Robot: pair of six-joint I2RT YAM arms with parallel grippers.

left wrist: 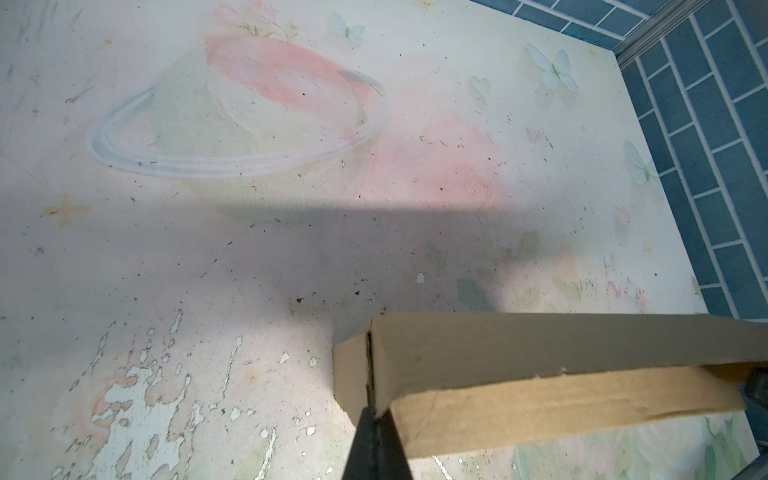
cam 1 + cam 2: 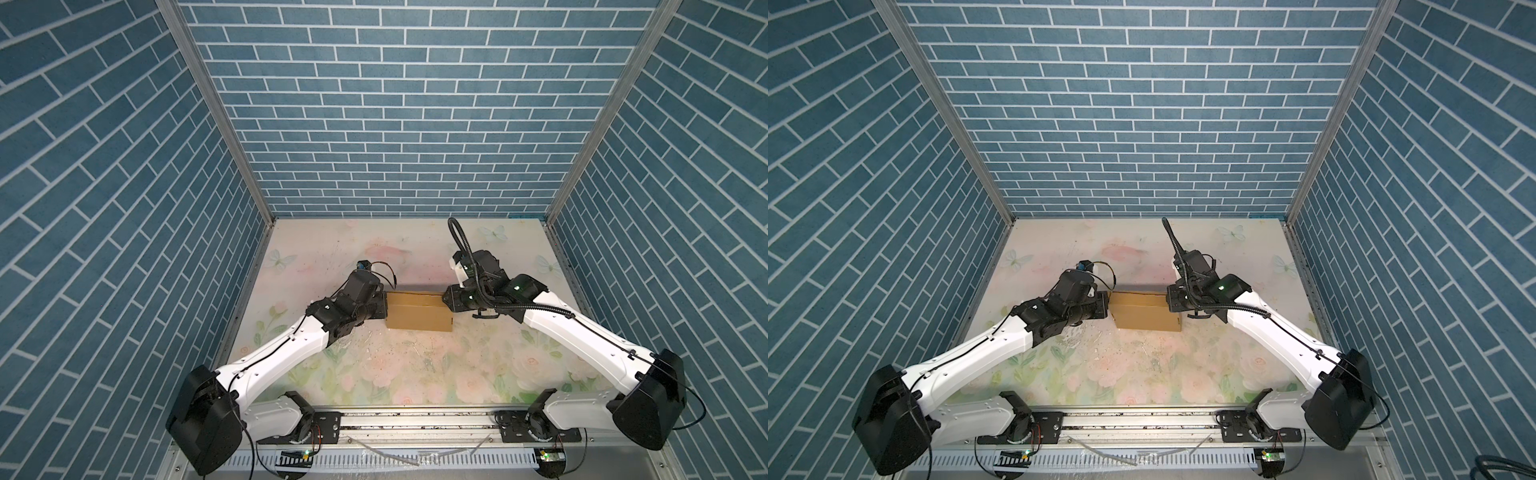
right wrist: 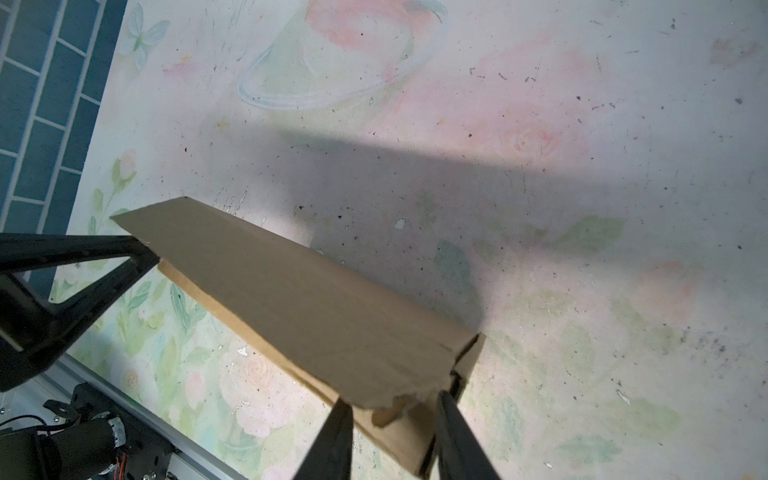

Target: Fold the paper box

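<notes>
The paper box is a plain brown, shallow cardboard box held up above mid-table between both arms. My left gripper is shut. In the left wrist view its tips touch the seam at the corner of the paper box. My right gripper is at the opposite end. In the right wrist view its fingers stand one on each side of the end of the paper box, closing on it. The left gripper shows at the far end there.
The floral table is worn and speckled. Blue brick walls close in the back and both sides. A metal rail with both arm bases runs along the front edge.
</notes>
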